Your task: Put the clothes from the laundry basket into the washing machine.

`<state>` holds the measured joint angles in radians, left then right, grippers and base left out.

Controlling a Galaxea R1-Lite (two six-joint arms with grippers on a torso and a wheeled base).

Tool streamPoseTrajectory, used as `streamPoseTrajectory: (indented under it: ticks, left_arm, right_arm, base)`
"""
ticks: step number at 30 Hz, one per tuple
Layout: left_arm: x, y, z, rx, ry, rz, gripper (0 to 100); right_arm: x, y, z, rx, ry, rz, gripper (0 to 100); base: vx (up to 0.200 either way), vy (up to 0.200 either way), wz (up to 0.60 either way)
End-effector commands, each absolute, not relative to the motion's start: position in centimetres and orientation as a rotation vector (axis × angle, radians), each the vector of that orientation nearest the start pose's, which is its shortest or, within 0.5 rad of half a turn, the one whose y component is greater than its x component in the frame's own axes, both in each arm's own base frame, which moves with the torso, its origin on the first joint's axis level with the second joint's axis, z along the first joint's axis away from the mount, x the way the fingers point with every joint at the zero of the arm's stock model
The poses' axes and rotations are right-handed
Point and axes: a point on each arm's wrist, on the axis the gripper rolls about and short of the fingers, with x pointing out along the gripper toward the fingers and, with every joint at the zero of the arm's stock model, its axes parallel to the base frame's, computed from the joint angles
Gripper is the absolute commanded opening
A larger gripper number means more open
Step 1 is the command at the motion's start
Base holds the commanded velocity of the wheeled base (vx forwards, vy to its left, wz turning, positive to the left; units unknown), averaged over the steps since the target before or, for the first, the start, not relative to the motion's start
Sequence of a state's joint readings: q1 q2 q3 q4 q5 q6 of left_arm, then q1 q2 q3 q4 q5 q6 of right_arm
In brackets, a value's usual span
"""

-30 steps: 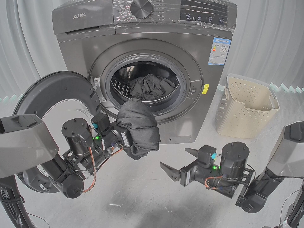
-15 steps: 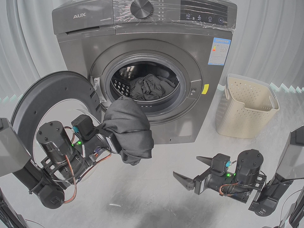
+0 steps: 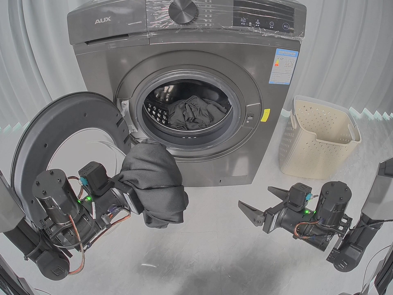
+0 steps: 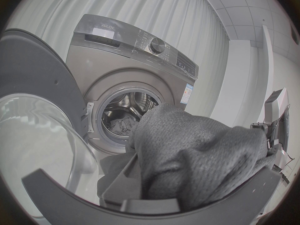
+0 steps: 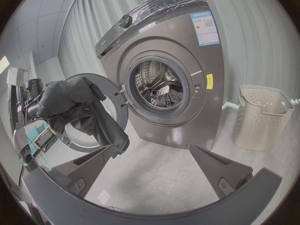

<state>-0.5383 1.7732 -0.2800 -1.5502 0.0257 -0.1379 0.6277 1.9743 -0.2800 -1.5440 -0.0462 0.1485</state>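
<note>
One lift: raise the garment clenched in the left claw over the drum lip, release deep inside, leaving the open right claw aside.

The grey washing machine has its round door swung wide open to the left, and crumpled dark clothes lie in its drum. A dark grey garment hangs bunched above the floor, below the opening and beside the door. The beige perforated laundry basket stands upright just right of the machine.
</note>
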Motion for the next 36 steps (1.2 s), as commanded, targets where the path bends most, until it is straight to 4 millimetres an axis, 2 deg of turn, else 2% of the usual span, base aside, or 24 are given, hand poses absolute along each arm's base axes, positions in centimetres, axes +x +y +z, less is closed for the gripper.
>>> streamPoseTrajectory:
  ticks: [1, 20, 26, 36]
  left_arm:
    - [21.3, -12.6, 13.0, -0.147, -0.013, -0.512, 0]
    - [20.6, -13.8, 12.3, -0.112, 0.013, -0.516, 0]
    - [20.6, -14.4, 11.5, -0.099, 0.045, -0.531, 0]
    - [20.6, -14.8, 10.9, -0.09, 0.068, -0.537, 0]
  right_arm:
    - [22.2, 15.4, 7.9, 0.097, 0.186, 0.548, 100]
    - [22.1, 15.7, 7.6, 0.091, 0.195, 0.558, 100]
    - [22.1, 15.7, 7.6, 0.091, 0.195, 0.558, 100]
    - [22.0, 15.7, 7.6, 0.092, 0.197, 0.559, 100]
  base:
    - [0.0, 0.0, 0.0]
    - [0.0, 0.0, 0.0]
    - [0.2, 0.0, 0.0]
    - [0.02, 0.0, 0.0]
